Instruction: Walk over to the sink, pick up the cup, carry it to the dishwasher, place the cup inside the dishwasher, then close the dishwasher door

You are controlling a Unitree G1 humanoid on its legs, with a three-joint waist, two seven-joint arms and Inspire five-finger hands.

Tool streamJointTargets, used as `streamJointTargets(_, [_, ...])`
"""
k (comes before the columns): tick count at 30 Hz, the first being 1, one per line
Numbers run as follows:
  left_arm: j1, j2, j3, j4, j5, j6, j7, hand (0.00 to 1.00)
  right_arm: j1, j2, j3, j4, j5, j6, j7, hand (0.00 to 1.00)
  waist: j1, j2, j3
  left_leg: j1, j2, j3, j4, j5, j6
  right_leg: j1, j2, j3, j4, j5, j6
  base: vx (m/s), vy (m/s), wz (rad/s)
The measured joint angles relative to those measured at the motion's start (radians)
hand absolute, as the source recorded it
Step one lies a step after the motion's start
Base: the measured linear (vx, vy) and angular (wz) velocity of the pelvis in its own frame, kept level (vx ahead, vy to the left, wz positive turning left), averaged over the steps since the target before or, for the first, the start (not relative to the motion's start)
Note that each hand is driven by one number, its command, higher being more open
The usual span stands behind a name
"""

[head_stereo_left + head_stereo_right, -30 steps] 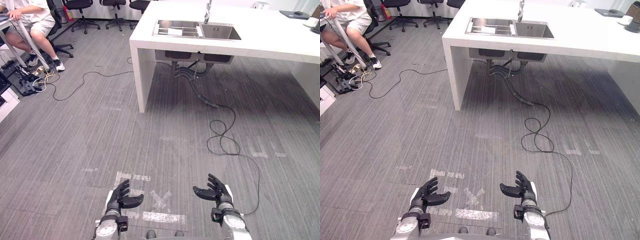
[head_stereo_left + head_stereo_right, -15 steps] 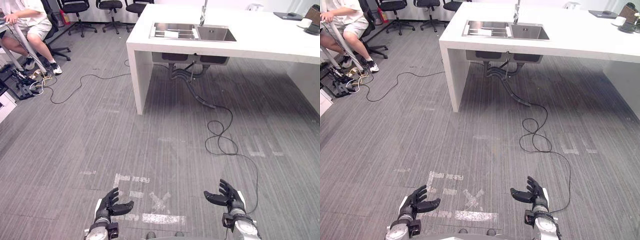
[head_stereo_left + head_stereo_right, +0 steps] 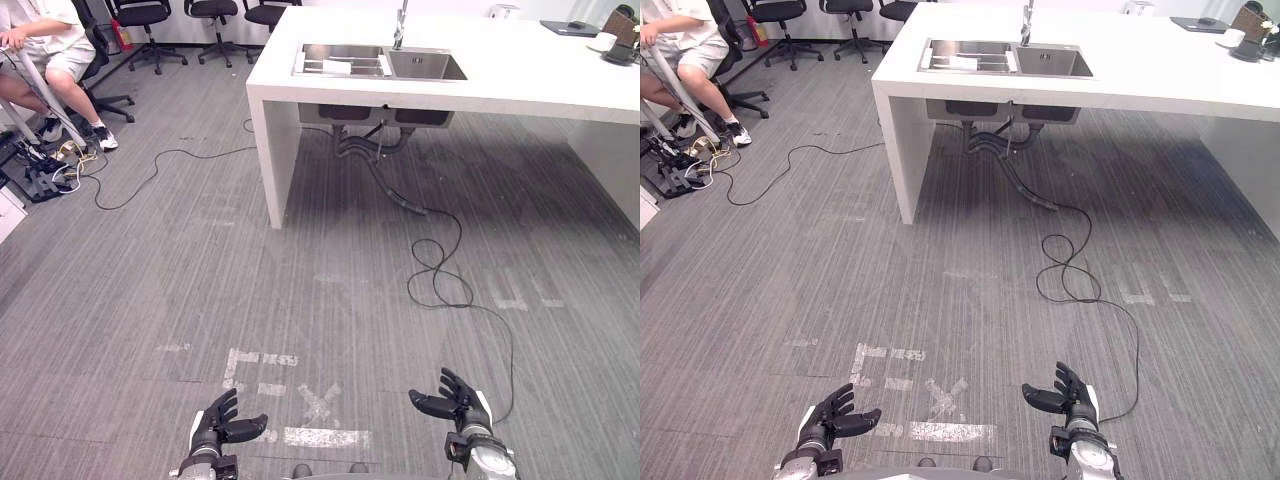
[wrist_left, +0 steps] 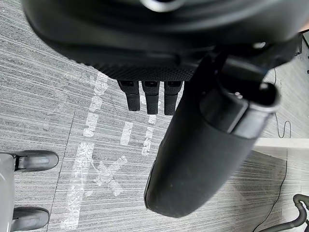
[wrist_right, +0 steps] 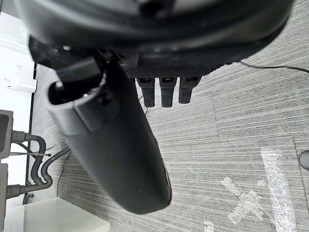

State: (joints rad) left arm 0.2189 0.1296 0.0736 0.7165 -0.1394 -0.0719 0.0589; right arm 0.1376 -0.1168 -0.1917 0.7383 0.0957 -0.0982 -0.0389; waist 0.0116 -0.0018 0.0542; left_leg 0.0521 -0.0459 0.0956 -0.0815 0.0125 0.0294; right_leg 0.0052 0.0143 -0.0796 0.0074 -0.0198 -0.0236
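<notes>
A steel double sink [image 3: 380, 62] with a tall tap [image 3: 400, 22] is set into a white island counter [image 3: 520, 75] across the room. A white thing lies in the sink's left basin [image 3: 338, 66]. A small white cup [image 3: 603, 41] stands on the counter's far right end. My left hand [image 3: 222, 422] and right hand [image 3: 455, 397] hang low over the grey floor, far from the sink. Both are open with palms facing each other and nothing in them. In the wrist views the left fingers [image 4: 149, 99] and right fingers [image 5: 166, 92] are straight over bare floor.
A person [image 3: 40, 50] sits at the far left beside a stand with cables [image 3: 45, 165]. Office chairs [image 3: 140, 15] line the back. Drain hoses [image 3: 385, 165] hang under the sink. A thin cable [image 3: 160, 165] snakes across the floor. White tape marks [image 3: 300, 400] lie between my hands.
Both hands have sunk lower in the eye views and moved a little further apart. The whole picture has shifted slightly, so the camera has moved.
</notes>
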Motion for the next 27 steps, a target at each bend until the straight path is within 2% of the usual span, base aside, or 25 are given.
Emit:
streamJointTargets(3, [-0.003, -0.004, 0.0, -0.006, -0.009, 0.0, 0.002, 0.9, -0.004, 0.0, 0.0, 0.0, 0.0, 0.0, -0.003, 0.9, 0.002, 0.001, 0.002, -0.022, 0.001, 0.008, 0.012, -0.014, 0.004, -0.02, 0.001, 0.008, 0.003, -0.004, 0.004, 0.03, 0.012, -0.09])
streamJointTargets(6, [-0.003, -0.013, 0.0, -0.02, -0.02, 0.0, 0.007, 0.9, -0.014, 0.0, -0.001, -0.007, 0.001, 0.001, -0.006, 0.9, 0.011, 0.005, 0.006, -0.06, 0.004, 0.034, 0.068, -0.059, 0.011, -0.047, 0.001, 0.031, 0.024, -0.023, 0.008, 0.06, 0.025, -0.24])
streamJointTargets(8, [0.002, -0.023, 0.0, -0.053, -0.029, 0.0, 0.007, 0.9, -0.014, -0.001, -0.001, -0.017, 0.001, 0.001, -0.009, 0.9, 0.019, 0.008, 0.013, -0.087, 0.006, 0.051, 0.126, -0.107, 0.016, -0.077, -0.001, 0.05, 0.083, -0.064, 0.014, 0.11, 0.037, -0.23])
streamJointTargets(10, [0.0, -0.027, 0.0, -0.082, -0.038, 0.0, 0.007, 0.9, -0.018, -0.001, 0.0, -0.018, 0.001, 0.003, -0.014, 0.9, 0.021, 0.007, 0.017, -0.113, 0.004, 0.057, 0.187, -0.155, 0.021, -0.121, -0.01, 0.056, 0.176, -0.119, 0.019, 0.15, 0.046, -0.13])
streamJointTargets(12, [-0.008, -0.028, -0.001, -0.097, -0.045, -0.001, 0.007, 0.9, -0.022, -0.002, 0.0, -0.023, 0.001, 0.007, -0.023, 0.9, 0.021, 0.005, 0.031, -0.117, -0.004, 0.064, 0.247, -0.202, 0.028, -0.153, -0.026, 0.061, 0.291, -0.187, 0.045, 0.16, 0.05, -0.07])
streamJointTargets(14, [-0.011, -0.031, -0.003, -0.118, -0.059, 0.0, 0.009, 0.9, -0.025, 0.0, 0.002, -0.047, 0.001, 0.014, -0.029, 0.9, 0.019, 0.013, 0.055, -0.086, -0.004, 0.067, 0.286, -0.253, 0.04, -0.22, -0.036, 0.051, 0.521, -0.229, 0.075, 0.2, 0.069, -0.08])
streamJointTargets(15, [-0.011, -0.03, -0.005, -0.129, -0.06, -0.001, 0.009, 0.9, -0.025, 0.002, 0.003, -0.056, 0.001, 0.015, -0.029, 0.9, 0.017, 0.012, 0.063, -0.066, -0.005, 0.064, 0.287, -0.262, 0.048, -0.248, -0.041, 0.045, 0.609, -0.228, 0.077, 0.27, 0.062, 0.08])
streamJointTargets(16, [-0.011, -0.028, -0.006, -0.142, -0.071, -0.001, 0.01, 0.9, -0.022, 0.005, 0.005, -0.07, 0.0, 0.016, -0.03, 0.9, 0.011, 0.007, 0.08, -0.025, -0.012, 0.053, 0.295, -0.282, 0.057, -0.303, -0.059, 0.022, 0.771, -0.238, 0.084, 0.32, 0.039, 0.26])
streamJointTargets(17, [-0.011, -0.029, -0.011, -0.143, -0.078, -0.001, 0.012, 0.9, -0.012, 0.004, 0.005, -0.086, 0.0, 0.017, -0.03, 0.9, 0.003, 0.007, 0.079, 0.006, -0.013, 0.037, 0.298, -0.302, 0.058, -0.326, -0.072, 0.005, 0.854, -0.265, 0.074, 0.35, 0.029, 0.29])
streamJointTargets(19, [-0.02, -0.03, -0.015, -0.151, -0.078, -0.001, 0.017, 0.9, -0.014, 0.003, 0.005, -0.111, 0.0, 0.017, -0.03, 0.9, -0.001, 0.008, 0.08, 0.033, -0.008, 0.012, 0.289, -0.324, 0.051, -0.377, -0.078, -0.022, 0.86, -0.318, 0.07, 0.42, -0.013, 0.32])
streamJointTargets(21, [-0.054, -0.038, -0.016, -0.15, -0.079, -0.001, 0.025, 0.9, -0.022, -0.009, 0.005, -0.116, 0.0, 0.017, -0.028, 0.9, -0.009, 0.03, 0.095, 0.071, 0.029, -0.021, 0.265, -0.334, 0.04, -0.436, -0.052, -0.057, 0.781, -0.327, 0.051, 0.42, -0.08, 0.43])
streamJointTargets(22, [-0.076, -0.038, -0.022, -0.141, -0.081, -0.005, 0.027, 0.9, -0.03, -0.017, 0.005, -0.104, 0.0, 0.017, -0.028, 0.9, -0.011, 0.048, 0.104, 0.093, 0.063, -0.033, 0.264, -0.343, 0.021, -0.459, -0.021, -0.066, 0.638, -0.288, 0.042, 0.57, -0.134, 0.49])
streamJointTargets(23, [-0.083, -0.027, -0.026, -0.132, -0.081, -0.012, 0.027, 0.9, -0.021, -0.019, 0.01, -0.095, 0.0, 0.017, -0.028, 0.9, -0.013, 0.032, 0.094, 0.112, 0.063, -0.042, 0.278, -0.364, -0.021, -0.451, -0.014, -0.056, 0.448, -0.13, 0.02, 0.61, -0.148, 0.54])
streamJointTargets(24, [-0.082, -0.021, -0.028, -0.128, -0.081, -0.012, 0.027, 0.9, -0.01, -0.019, 0.013, -0.095, 0.0, 0.017, -0.029, 0.9, -0.017, 0.013, 0.086, 0.127, 0.054, -0.049, 0.291, -0.384, -0.045, -0.446, -0.031, -0.056, 0.396, -0.005, -0.022, 0.49, -0.111, 0.45])
streamJointTargets(25, [-0.088, -0.037, -0.022, -0.102, -0.081, -0.011, 0.03, 0.9, -0.014, -0.033, 0.013, -0.076, 0.0, 0.02, -0.03, 0.9, -0.02, 0.027, 0.083, 0.142, 0.077, -0.058, 0.334, -0.412, -0.062, -0.436, -0.028, -0.083, 0.447, -0.02, -0.116, 0.6, -0.172, 0.4])
streamJointTargets(26, [-0.095, -0.05, -0.022, -0.093, -0.081, -0.01, 0.029, 0.9, -0.019, -0.03, 0.022, -0.075, 0.0, 0.028, -0.036, 0.9, -0.028, 0.038, 0.082, 0.103, 0.109, -0.052, 0.471, -0.389, -0.097, -0.387, -0.014, -0.112, 0.437, -0.064, -0.136, 0.58, -0.178, 0.34])
streamJointTargets(27, [-0.099, -0.061, -0.022, -0.094, -0.081, -0.01, 0.029, 0.9, -0.016, -0.03, 0.024, -0.085, 0.0, 0.028, -0.035, 0.9, -0.029, 0.042, 0.086, 0.078, 0.118, -0.043, 0.556, -0.364, -0.102, -0.358, -0.006, -0.121, 0.426, -0.072, -0.144, 0.65, -0.212, 0.34])
